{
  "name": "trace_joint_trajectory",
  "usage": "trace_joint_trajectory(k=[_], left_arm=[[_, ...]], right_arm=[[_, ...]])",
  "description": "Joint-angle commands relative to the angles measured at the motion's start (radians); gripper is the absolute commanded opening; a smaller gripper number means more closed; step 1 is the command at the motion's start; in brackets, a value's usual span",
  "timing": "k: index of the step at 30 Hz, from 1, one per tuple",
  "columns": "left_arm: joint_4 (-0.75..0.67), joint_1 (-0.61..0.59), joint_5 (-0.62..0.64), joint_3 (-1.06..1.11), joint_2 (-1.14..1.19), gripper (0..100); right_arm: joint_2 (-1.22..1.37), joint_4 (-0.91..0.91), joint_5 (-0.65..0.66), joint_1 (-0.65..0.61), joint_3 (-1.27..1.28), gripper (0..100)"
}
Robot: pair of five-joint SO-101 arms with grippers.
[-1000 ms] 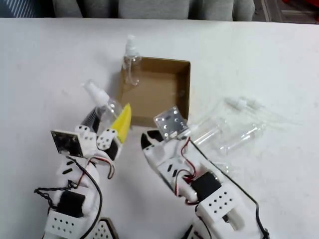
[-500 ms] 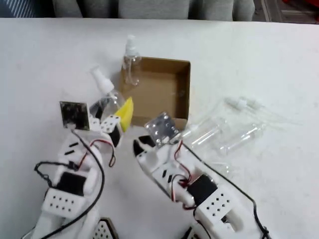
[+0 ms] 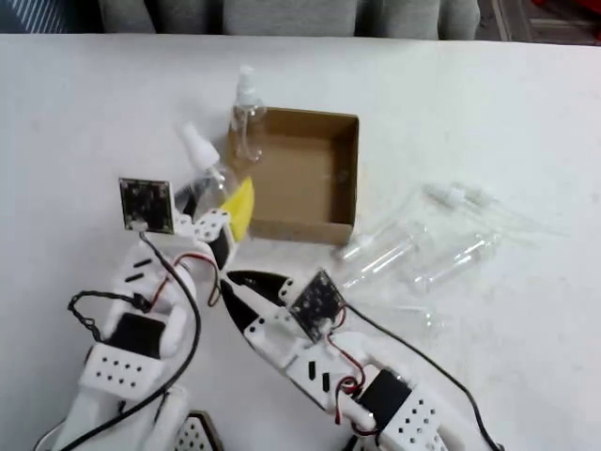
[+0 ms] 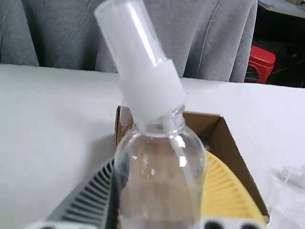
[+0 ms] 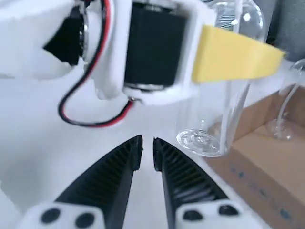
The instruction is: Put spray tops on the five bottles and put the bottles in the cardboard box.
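Observation:
My left gripper [image 3: 218,209] is shut on a clear bottle [image 3: 208,178] with a white spray top [image 3: 195,143], held tilted just off the left wall of the cardboard box [image 3: 349,169]. The left wrist view has this bottle [image 4: 159,171] between a grey and a yellow finger [image 4: 228,195], with the box [image 4: 224,138] behind. A second capped bottle [image 3: 246,117] stands upright in the box's back left corner. My right gripper [image 3: 237,285] is slightly open and empty near the front of the table; its black fingers [image 5: 114,176] sit below the held bottle's base [image 5: 200,139].
Several clear bottles [image 3: 423,249] lie in a loose heap on the white table right of the box, with loose spray tops [image 3: 451,195] behind them. The two arms are close together in front of the box. Grey chairs stand beyond the far edge.
The left arm has raised the bottle more upright and carried it toward the box's left wall. The right arm has pulled back from the box front and swung left.

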Motion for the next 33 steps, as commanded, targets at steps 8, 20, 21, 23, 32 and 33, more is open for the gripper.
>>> trace_joint_trajectory(k=[8,20,21,23,32,33], left_arm=[[0.324,0.039,0.009,-0.178,-0.133,2],[0.453,0.136,0.012,-0.183,-0.314,2],[0.466,0.136,0.012,-0.181,-0.334,2],[0.497,0.136,0.012,-0.178,-0.367,2],[0.606,0.136,0.003,-0.183,-0.415,2],[0.614,0.136,0.003,-0.183,-0.415,2]], right_arm=[[-0.008,-0.044,0.008,-0.01,-0.005,1.5],[-0.008,-0.044,0.008,-0.01,-0.005,1.5],[-0.01,-0.044,0.009,-0.01,-0.005,1.5],[-0.01,-0.044,0.012,-0.01,-0.005,1.5],[-0.012,-0.044,0.015,-0.004,-0.006,1.5],[-0.012,-0.044,0.015,-0.004,-0.006,1.5]])
